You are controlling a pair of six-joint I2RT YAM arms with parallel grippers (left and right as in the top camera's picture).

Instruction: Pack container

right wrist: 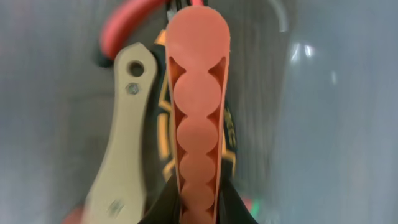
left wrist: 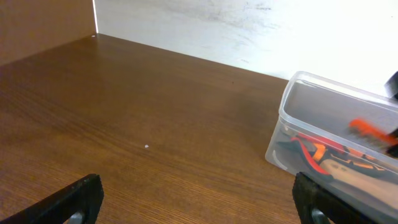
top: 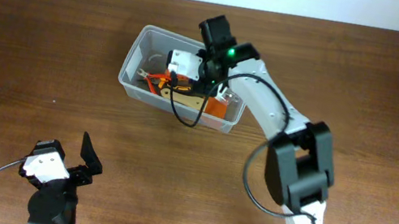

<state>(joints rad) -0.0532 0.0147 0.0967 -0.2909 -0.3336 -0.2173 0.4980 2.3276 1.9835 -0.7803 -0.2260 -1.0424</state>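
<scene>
**Right end effector grips an orange tool inside the container; left one idle and wide**

The container (top: 134, 55), a clear plastic bin with rounded corners, sits on the brown desk (top: 39, 42) towards its far side, a little left of centre. The left wrist view shows it off to the right (left wrist: 287, 127), with red and orange tool handles visible through its wall.

The right arm reaches over the right short rim, and its end effector (top: 197, 88) is down inside the bin. In the right wrist view, the two dark fingers of that end effector (right wrist: 200, 208) are closed from either side on an orange tool (right wrist: 198, 118). This tool is a long piece with a rounded tip and a row of round discs down its face, and it points away from the camera. Just left of it lies a beige handle (right wrist: 124, 124) with a hole and a screw near its end. A red grip (right wrist: 127, 25) curves at the top, and a black-and-orange tool (right wrist: 165, 134) lies beneath.

The left end effector (top: 66, 156) is near the front edge of the desk, well apart from the bin. Its fingers (left wrist: 78, 199) are spread wide with only bare wood between them.
</scene>
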